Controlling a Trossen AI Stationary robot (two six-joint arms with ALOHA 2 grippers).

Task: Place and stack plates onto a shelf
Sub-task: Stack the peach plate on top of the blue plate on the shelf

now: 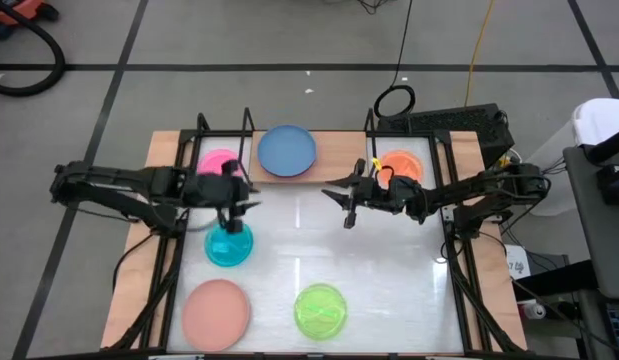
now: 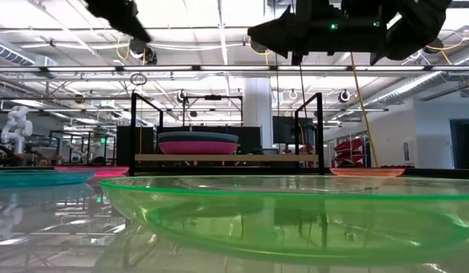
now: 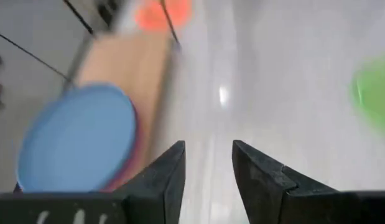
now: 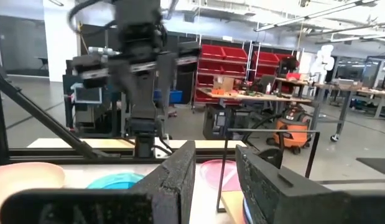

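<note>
The shelf [image 1: 334, 150] stands at the table's far edge and bears a stack with the blue plate [image 1: 286, 151] on top and a magenta one [image 2: 198, 147] under it. The hot pink plate [image 1: 218, 161] lies by the shelf's left end, the orange plate [image 1: 403, 164] by its right end. On the white table lie the teal plate [image 1: 229, 245], the salmon-pink plate [image 1: 216, 308] and the lime green plate [image 1: 320, 310]. My left gripper [image 1: 251, 200] hovers open above the teal plate's far side. My right gripper [image 1: 339, 203] hovers open over the table's middle. Both are empty.
Black wire uprights [image 1: 247, 125] stand at the shelf's ends, close to both arms. Bare white tabletop [image 1: 389, 270] lies between the grippers and toward the near right. In the low view the lime green plate [image 2: 295, 216] fills the foreground.
</note>
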